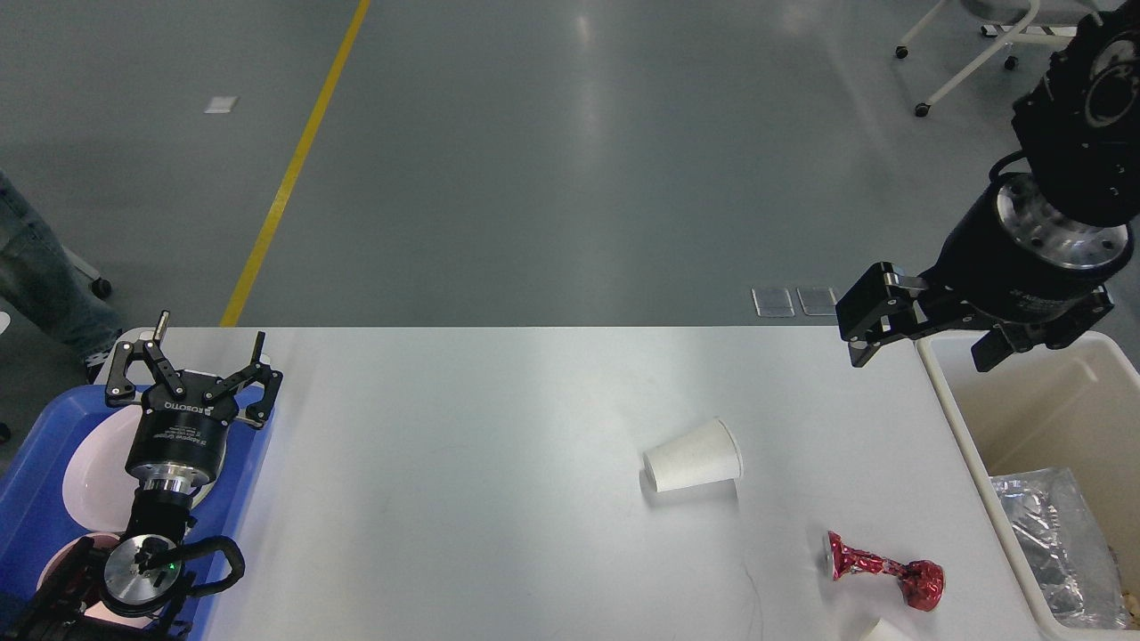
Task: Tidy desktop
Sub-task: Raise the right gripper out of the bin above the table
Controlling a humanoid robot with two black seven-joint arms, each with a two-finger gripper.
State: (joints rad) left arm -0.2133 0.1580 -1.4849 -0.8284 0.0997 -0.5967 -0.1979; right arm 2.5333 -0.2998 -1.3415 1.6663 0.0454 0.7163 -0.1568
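Note:
The white desktop (499, 445) holds a white paper cup (693, 456) lying on its side right of centre. Nearer the front right lies a crumpled red foil wrapper (882, 572), and a small white object (882, 630) peeks in at the bottom edge. My right gripper (919, 356) hangs open over the desktop's far right corner, at the bin's rim, with nothing between its fingers. My left gripper (189, 365) stands open over the blue tray at the far left, also holding nothing.
A cream plastic bin (957, 418) stands against the desktop's right edge with silver foil (1051, 543) inside. The blue tray (36, 481) at the left carries white plates. A person's leg (36, 285) and wheeled frames stand on the grey floor beyond.

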